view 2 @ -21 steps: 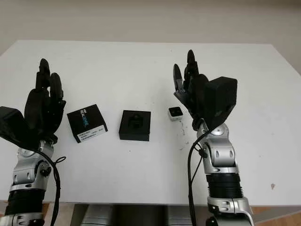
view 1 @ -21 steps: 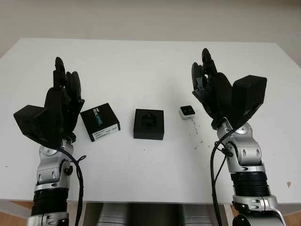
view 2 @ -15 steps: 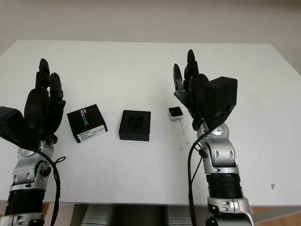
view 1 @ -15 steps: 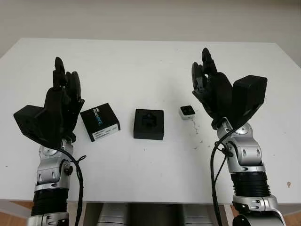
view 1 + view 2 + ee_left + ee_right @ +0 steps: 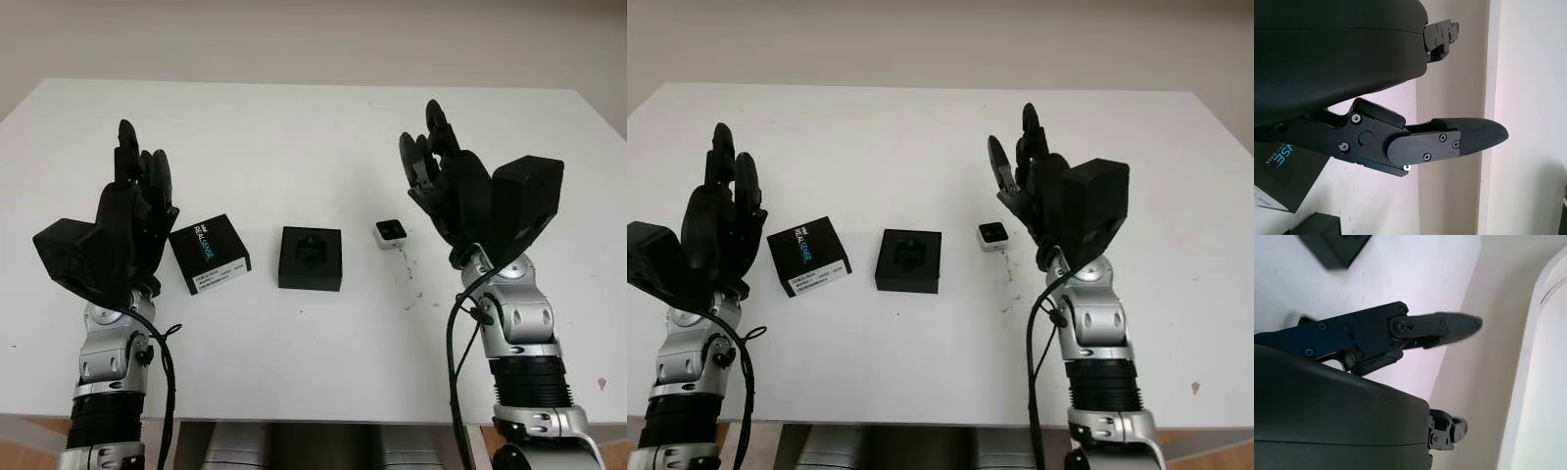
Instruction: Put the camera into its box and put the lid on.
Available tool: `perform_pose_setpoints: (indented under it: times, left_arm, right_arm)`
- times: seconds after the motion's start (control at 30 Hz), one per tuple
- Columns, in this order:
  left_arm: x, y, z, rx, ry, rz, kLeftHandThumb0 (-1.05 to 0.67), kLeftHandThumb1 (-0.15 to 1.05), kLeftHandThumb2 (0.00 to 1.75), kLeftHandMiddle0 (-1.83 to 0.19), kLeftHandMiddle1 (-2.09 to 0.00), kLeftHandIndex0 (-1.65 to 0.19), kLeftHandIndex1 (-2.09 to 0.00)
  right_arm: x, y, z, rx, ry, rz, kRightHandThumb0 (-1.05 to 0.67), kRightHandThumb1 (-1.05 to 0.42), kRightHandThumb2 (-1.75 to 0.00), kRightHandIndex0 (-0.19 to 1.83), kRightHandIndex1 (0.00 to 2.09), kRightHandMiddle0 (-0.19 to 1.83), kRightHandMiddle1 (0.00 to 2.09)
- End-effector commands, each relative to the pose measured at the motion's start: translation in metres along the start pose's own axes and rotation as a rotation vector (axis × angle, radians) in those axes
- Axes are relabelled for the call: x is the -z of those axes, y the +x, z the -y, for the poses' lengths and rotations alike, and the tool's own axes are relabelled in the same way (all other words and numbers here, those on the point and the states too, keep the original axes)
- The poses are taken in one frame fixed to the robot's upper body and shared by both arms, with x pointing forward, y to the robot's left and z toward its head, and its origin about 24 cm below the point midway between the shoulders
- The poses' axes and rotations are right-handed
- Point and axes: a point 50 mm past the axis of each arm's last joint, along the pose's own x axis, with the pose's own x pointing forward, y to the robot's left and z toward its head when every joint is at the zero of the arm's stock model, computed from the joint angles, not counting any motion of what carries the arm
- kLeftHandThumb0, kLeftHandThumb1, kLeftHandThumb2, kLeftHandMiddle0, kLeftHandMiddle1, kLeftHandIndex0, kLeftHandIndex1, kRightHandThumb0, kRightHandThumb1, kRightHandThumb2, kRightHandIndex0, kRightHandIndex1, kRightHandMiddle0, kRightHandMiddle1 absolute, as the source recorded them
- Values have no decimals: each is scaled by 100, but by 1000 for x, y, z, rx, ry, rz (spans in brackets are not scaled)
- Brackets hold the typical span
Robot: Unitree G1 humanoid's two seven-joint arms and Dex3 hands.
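Looking down at the white counter, you have three things laid out in a row between the two raised hands, and one of each: one camera, one box, one lid.

Your camera is the small white cube with a dark face, sitting on the counter toward the right, just beside the right hand but not touching it. Your box is the black square tray in the middle, open at the top, with a shaped black insert showing inside it; nothing is in it yet. It sits apart from the camera, with bare counter between them. Your lid is the black square with white lettering and a white label strip along one edge, lying flat to the left of the box and turned at a slight angle to it. It is near the left hand, apart from it.

Both of your hands are up above the counter with fingers pointing away from you. Your left hand is open and holds nothing, at the left end of the row. Your right hand is open and holds nothing too, at the right end.

A few small dark specks mark the counter in front of the camera.
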Motion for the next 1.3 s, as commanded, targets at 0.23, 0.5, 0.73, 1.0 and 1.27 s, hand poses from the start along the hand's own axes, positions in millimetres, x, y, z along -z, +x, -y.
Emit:
perform_pose_setpoints:
  times: [0.23, 0.5, 0.73, 1.0, 1.27]
  left_arm:
    - [-3, -1, -1, 3, 4, 11, -77, 105, 50, 18, -5, 19, -5]
    - [-4, -1, 0, 8, 11, 6, -77, 105, 51, 18, -6, 19, -5]
    - [-5, -1, 0, 14, 19, 3, -76, 105, 51, 18, -6, 18, -5]
    - [-5, -2, 0, 16, 17, -2, -77, 105, 51, 19, -5, 19, -5]
    - [-4, -3, 0, 14, 15, -7, -77, 105, 51, 19, -5, 19, -5]
  right_arm:
    - [-35, 22, 32, -200, -485, 69, -45, -87, -5, 36, 29, -1, 94]
    - [-36, 31, 34, -323, -790, 69, -37, -80, -5, 38, 32, 22, 64]
    - [-27, 34, 27, -439, -1066, 13, -39, -81, -6, 38, 16, 42, 22]
    - [-25, 34, 20, -485, -1154, 18, -39, -80, -5, 41, 13, 46, 15]
    - [-16, 34, 16, -500, -1223, 42, -47, -80, -5, 43, 12, 51, 15]
